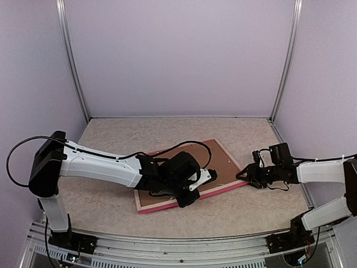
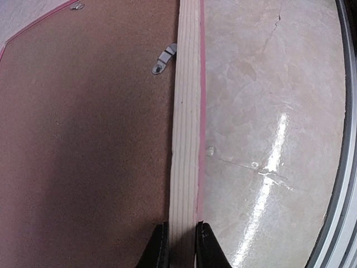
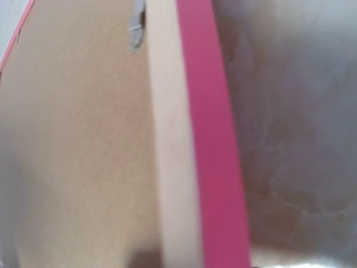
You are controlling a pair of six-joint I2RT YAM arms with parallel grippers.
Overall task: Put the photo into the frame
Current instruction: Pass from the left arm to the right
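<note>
Overhead camera looks down; both wrist cameras closely face the frame [image 2: 184,139].

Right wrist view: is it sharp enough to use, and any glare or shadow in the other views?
Right wrist view: blurred throughout, the frame smeared along its pink edge. Left wrist view: sharp, glare streak on the table, dark shadow over the brown backing board. Top view: evenly lit, clear.
</note>
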